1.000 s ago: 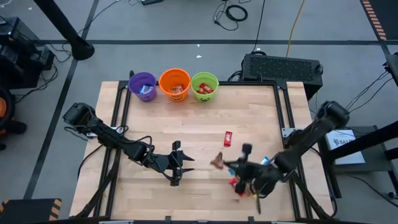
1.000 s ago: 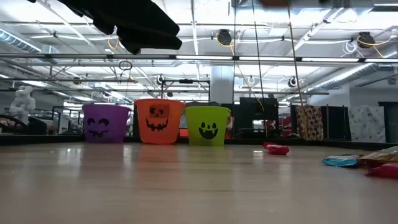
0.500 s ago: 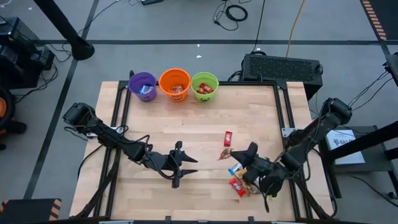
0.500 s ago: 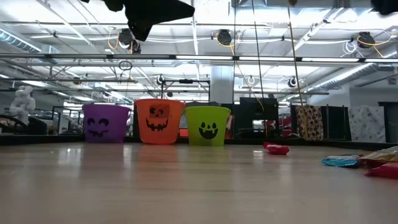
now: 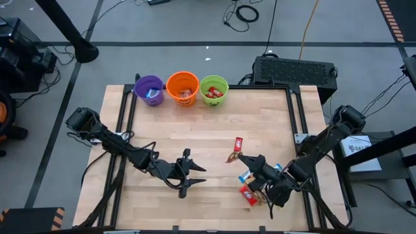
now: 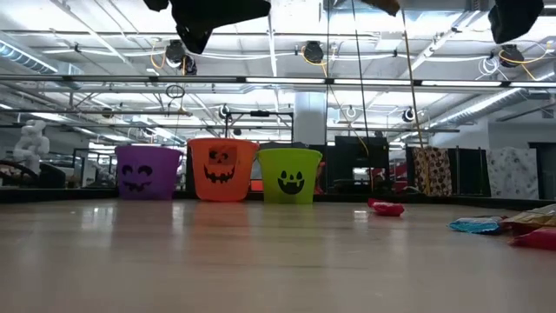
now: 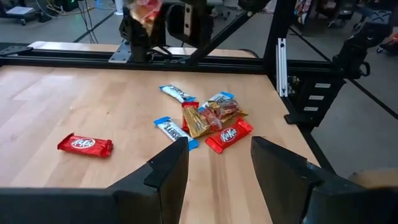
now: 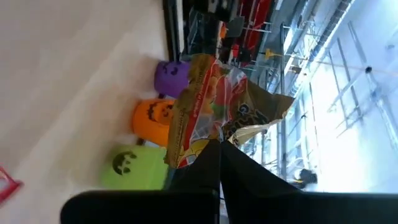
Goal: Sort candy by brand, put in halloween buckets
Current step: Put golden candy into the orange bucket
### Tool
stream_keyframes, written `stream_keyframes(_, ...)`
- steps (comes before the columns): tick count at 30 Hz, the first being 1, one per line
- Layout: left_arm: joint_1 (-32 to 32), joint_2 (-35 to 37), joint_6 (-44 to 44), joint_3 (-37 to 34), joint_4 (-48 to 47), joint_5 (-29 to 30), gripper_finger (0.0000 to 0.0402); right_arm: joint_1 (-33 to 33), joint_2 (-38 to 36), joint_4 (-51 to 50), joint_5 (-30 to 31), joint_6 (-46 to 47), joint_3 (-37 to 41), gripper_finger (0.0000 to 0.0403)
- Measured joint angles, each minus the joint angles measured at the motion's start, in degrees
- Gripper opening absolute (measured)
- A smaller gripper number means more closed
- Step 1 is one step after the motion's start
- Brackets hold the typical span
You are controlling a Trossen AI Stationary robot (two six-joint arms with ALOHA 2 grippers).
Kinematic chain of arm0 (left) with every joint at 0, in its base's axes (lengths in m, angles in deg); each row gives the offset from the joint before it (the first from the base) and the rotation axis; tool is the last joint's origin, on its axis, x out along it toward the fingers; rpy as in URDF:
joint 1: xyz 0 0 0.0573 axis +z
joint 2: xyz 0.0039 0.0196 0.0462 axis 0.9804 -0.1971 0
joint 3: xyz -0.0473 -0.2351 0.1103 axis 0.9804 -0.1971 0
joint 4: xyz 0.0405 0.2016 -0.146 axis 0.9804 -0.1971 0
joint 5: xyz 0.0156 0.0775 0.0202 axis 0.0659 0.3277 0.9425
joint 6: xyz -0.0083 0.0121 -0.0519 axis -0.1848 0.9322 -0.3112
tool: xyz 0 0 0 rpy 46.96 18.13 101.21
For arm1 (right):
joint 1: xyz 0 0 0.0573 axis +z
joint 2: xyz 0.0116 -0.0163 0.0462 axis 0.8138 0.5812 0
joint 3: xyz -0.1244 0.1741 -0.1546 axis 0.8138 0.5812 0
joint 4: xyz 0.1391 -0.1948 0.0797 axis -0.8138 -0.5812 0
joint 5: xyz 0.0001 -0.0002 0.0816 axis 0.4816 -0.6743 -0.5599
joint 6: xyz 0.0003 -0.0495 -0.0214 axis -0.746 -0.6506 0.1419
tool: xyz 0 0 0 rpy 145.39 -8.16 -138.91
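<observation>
High view showed the right tool [image 5: 239, 156] clenched on a gold candy [image 5: 232, 158], lifted over the worktop [image 5: 195, 140] near its right front. The buckets [image 5: 182, 89] stood in a row along the far edge, up and to the left of it, so the carry ran diagonally back. That arm reached inward from the right edge, raised. The left tool [image 5: 194, 176] hung released over the middle of the worktop, farther from the remaining pile [image 5: 250, 185].

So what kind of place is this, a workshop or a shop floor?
Most likely a robotics lab in an open industrial hall. A wooden table stands in a metal frame between two arms, cables trail over the grey floor, and bare ceiling pipes and lights run overhead.
</observation>
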Motion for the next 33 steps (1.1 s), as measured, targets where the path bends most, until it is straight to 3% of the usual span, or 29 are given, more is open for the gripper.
stream_keyframes(3, 0.02, 0.00, 0.08, 0.00, 0.14, 0.00, 0.0183, -0.03, 0.00, 4.73, -0.47, 8.53, 0.02, 0.0000)
stream_keyframes(7, 0.02, 0.00, 0.14, 0.02, 0.13, 0.00, 0.0183, -1.59, -0.09, 11.87, -0.23, 30.41, 0.02, 0.0000)
stream_keyframes(16, 0.04, 0.00, 3.04, 1.73, 0.28, 0.71, 0.0183, -7.54, -0.52, 14.89, -1.95, 69.92, 0.02, 0.0000)
stream_keyframes(22, 0.07, 0.00, 4.72, 2.19, 0.15, 1.28, 0.0183, -8.72, -0.52, 16.27, -12.04, 75.11, 0.01, 0.0000)
stream_keyframes(26, 0.15, 0.00, 5.12, 2.19, 0.19, 1.53, 0.0183, -8.68, -0.53, 16.27, -13.69, 75.52, 0.01, 0.0000)
stream_keyframes(28, 0.15, 0.00, 5.71, 2.19, 0.26, 1.53, 0.0183, -8.73, -0.98, 16.22, -20.88, 75.53, 0.02, 0.0000)
stream_keyframes(33, 0.15, 0.00, 5.78, 2.19, 0.73, 1.53, 0.0183, -9.75, -1.80, 16.51, -48.59, 69.63, 0.00, 0.0000)
